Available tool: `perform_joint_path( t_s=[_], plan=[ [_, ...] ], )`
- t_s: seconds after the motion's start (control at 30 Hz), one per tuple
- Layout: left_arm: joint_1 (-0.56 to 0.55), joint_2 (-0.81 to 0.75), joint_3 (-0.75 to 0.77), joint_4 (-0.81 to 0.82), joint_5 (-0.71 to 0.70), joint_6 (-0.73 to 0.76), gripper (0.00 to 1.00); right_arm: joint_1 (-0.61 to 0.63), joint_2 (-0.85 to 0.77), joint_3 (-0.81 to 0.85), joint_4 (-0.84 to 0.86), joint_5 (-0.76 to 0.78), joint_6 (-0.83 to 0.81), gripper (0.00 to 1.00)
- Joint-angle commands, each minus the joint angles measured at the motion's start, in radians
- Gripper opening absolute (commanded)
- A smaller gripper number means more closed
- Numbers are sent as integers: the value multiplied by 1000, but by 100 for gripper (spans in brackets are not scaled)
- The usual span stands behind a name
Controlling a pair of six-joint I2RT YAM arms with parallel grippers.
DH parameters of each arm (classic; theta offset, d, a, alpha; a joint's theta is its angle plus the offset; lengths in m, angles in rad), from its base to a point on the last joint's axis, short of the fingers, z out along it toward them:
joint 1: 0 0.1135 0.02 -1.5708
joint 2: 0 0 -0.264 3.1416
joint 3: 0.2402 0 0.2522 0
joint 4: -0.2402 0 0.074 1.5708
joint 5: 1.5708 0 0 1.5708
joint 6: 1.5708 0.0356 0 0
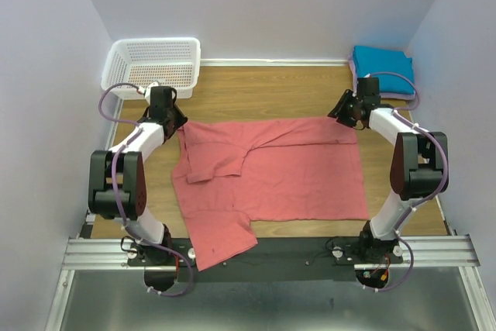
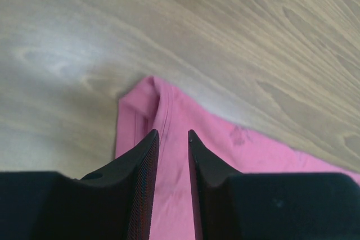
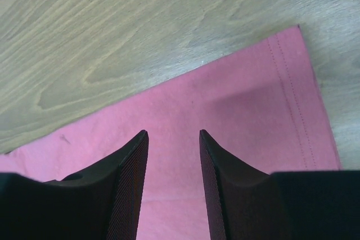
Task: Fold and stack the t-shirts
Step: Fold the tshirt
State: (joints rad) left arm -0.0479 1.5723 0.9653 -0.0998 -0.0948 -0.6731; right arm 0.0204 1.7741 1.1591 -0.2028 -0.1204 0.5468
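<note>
Left gripper (image 2: 171, 133): jaws narrowly apart and empty, poised over the far-left corner of the salmon-pink t-shirt (image 1: 287, 176). Right gripper (image 3: 173, 133): jaws wider apart, also empty, over the far-right hem corner. The shirt lies spread on the wooden table (image 1: 263, 87). I would pinch both corners at the stitched hem and lift them evenly. The thin matte knit will likely sag between the grips.

White lattice basket (image 1: 153, 42) upright, far-left corner of wooden table (image 1: 263, 91).
</note>
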Motion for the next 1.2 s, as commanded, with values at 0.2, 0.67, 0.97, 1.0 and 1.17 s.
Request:
perform_joint_path(
  t_s=[0.2, 0.67, 0.97, 1.0, 1.17],
  plan=[
    [-1, 229, 121, 72, -52, 26, 28, -79, 65, -52, 98, -73, 39, 48],
    [26, 313, 135, -11, -152, -5, 6, -198, 182, -88, 134, -67, 61, 47],
    [25, 276, 159, -15, -122, 27, 12, -231, 150, -19, 129, -160, -11, 49],
    [20, 238, 159, -20, -121, 41, 18, -224, 133, -22, 126, -183, -11, 49],
    [3, 56, 118, -60, -111, 66, 32, -163, -27, -70, 118, -249, 30, 50]
  ],
)
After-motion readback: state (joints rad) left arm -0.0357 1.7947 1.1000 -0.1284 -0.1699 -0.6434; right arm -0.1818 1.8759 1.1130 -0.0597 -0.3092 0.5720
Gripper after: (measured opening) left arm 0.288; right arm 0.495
